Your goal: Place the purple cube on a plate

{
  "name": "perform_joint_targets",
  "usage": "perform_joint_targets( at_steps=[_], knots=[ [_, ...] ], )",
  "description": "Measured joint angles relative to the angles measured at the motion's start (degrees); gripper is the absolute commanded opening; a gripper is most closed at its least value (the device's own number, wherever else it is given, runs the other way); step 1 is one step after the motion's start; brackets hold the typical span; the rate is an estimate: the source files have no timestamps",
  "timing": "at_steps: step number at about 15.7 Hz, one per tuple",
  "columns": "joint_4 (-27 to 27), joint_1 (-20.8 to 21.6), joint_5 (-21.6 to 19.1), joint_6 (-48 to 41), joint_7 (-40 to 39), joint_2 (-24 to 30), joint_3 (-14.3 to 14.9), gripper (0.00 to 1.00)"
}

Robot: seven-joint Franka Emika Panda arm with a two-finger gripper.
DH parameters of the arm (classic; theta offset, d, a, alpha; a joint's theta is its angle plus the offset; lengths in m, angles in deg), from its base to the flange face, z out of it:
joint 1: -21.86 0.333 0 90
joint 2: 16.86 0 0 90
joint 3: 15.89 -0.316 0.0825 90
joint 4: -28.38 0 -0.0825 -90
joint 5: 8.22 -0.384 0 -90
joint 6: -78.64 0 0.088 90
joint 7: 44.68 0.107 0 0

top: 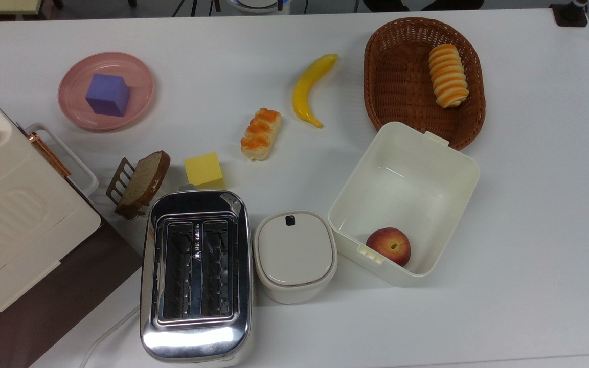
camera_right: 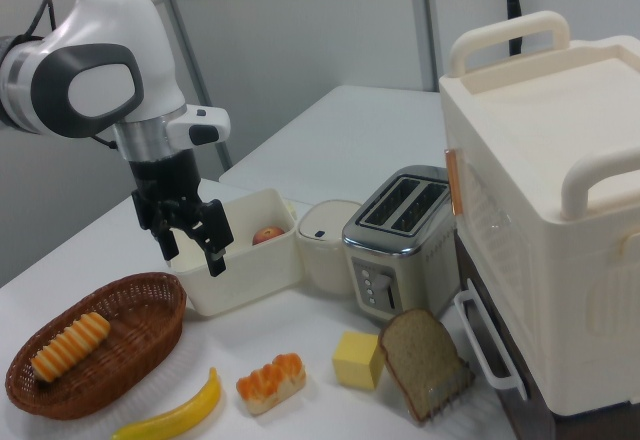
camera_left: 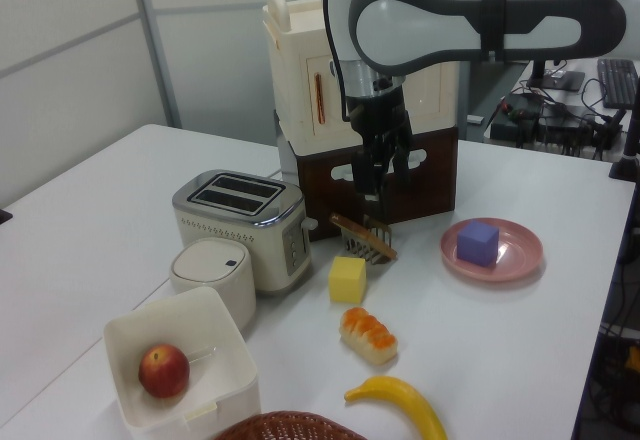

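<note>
Held above the bench with nothing between its fingers, the end effector (camera_right: 190,235) is seen in the right view with its two fingers fully parted, pointing downward. In the left view the end effector (camera_left: 383,172) hangs in front of the brown base of the cream cabinet (camera_left: 345,70), well apart from the plate (camera_left: 520,260).

The purple cube (top: 108,95) is found resting flat on the plate (top: 141,87), near the bench's far-left corner as the top view shows it. It sits upright, slightly off the plate's centre, clear of the raised rim. The placement is judged to be already achieved as things lie.

The cube is judged to be light and somewhat soft, its matte faces likely to offer good friction; little closing force should be needed, and heavy pressure might dent it. Were it to be taken up again, two opposite vertical faces, approached from above, would be the sensible hold. The glossy plate is judged slippery and apt to slide if nudged.
</note>
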Motion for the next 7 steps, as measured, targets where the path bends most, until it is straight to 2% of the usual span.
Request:
perform_joint_targets(
  at_steps=[3, 7],
  knots=[
    [0.0, 0.0, -1.1, 2.7, 6.2, 0.0, 0.9, 1.0],
    [0.0, -0.1, -1.2, 3.3, 7.8, -0.1, 2.0, 1.0]
  ],
)
